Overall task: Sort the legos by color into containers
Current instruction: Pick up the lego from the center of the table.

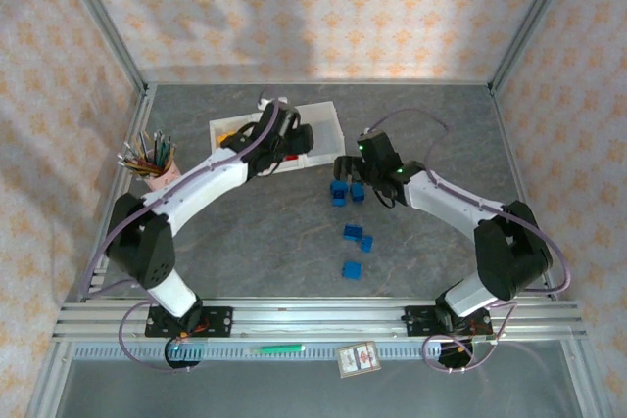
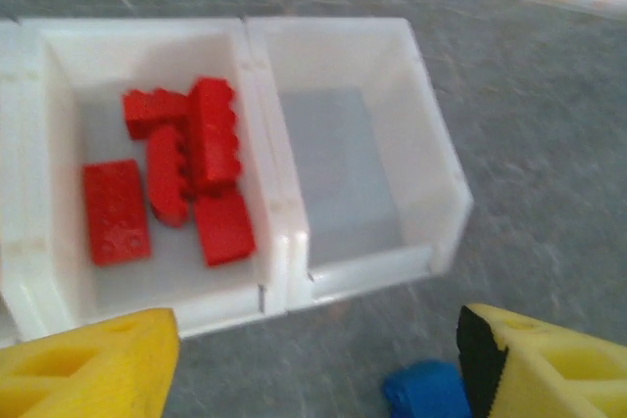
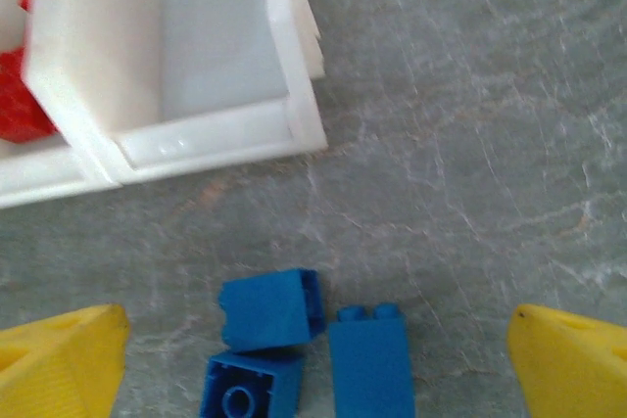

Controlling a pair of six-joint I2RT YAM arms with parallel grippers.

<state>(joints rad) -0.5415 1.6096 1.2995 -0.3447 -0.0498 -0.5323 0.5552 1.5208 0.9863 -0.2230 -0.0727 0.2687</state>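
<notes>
- The left fingers (image 2: 88,369) (yellow, seen from the wrist) are spread wide with nothing between them. They hang above the bins (image 2: 294,261).
- The middle bin holds a heap of red bricks (image 2: 186,173). The bin at its 3 o'clock has a bare floor.
- The right fingers (image 3: 573,359) are also apart and hold nothing.
- Three blue bricks (image 3: 269,310) lie between the right fingers on the grey surface (image 3: 470,144). Two of them touch and the third sits just beside them, all at 6 o'clock from the bare bin's near wall.
- From overhead, a pair of blue pieces (image 1: 358,237) lies close together near the middle of the surface, at 6 o'clock of that cluster. A lone blue piece (image 1: 351,269) lies further toward 6 o'clock.
- A pink cup of pencils (image 1: 152,159) stands at 9 o'clock on the surface, well apart from the bins.
</notes>
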